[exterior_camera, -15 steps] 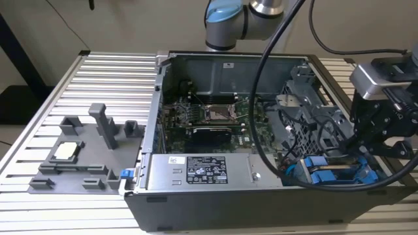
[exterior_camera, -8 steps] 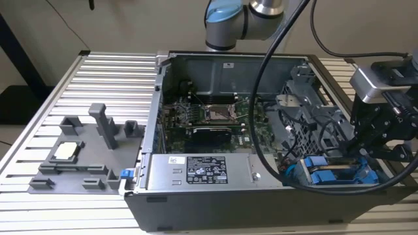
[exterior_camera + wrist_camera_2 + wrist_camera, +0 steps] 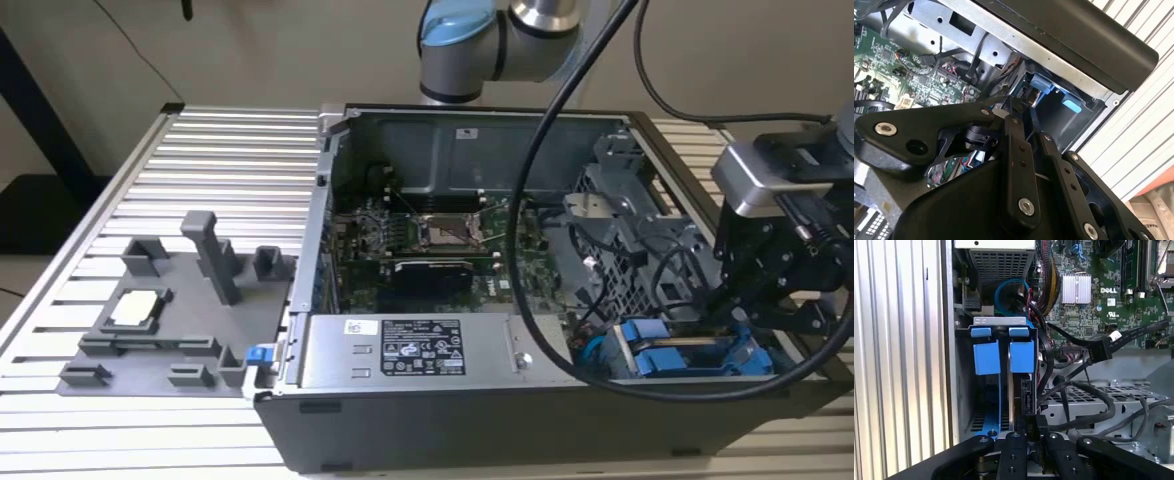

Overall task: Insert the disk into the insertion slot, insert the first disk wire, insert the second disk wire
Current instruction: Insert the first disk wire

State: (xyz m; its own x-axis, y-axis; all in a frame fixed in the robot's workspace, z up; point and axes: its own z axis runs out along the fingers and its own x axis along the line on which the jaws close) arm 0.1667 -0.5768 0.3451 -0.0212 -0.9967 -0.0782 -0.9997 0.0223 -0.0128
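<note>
The disk point(image 3: 1021, 356) sits in the insertion slot point(image 3: 960, 390) of the grey drive cage, its blue carrier tab beside a second blue-carriered drive point(image 3: 986, 357). In the exterior view both blue carriers point(image 3: 674, 355) lie at the case's front corner on the exterior view's right. My gripper point(image 3: 1033, 432) hangs over the disk's rear edge, its fingers point(image 3: 1014, 455) close together on a small black wire plug point(image 3: 1034, 421). In the second wrist view the gripper point(image 3: 1021, 107) points into the cage. A second black wire with a flat plug point(image 3: 1099, 347) hangs loose over the motherboard.
The open computer case point(image 3: 534, 400) holds a green motherboard point(image 3: 441, 235), a power supply point(image 3: 400, 350) and bundled black cables point(image 3: 1089, 400). A perforated grey bracket point(image 3: 1114, 392) lies next to the cage. A grey fixture plate point(image 3: 160, 320) rests on the slatted table point(image 3: 200, 150).
</note>
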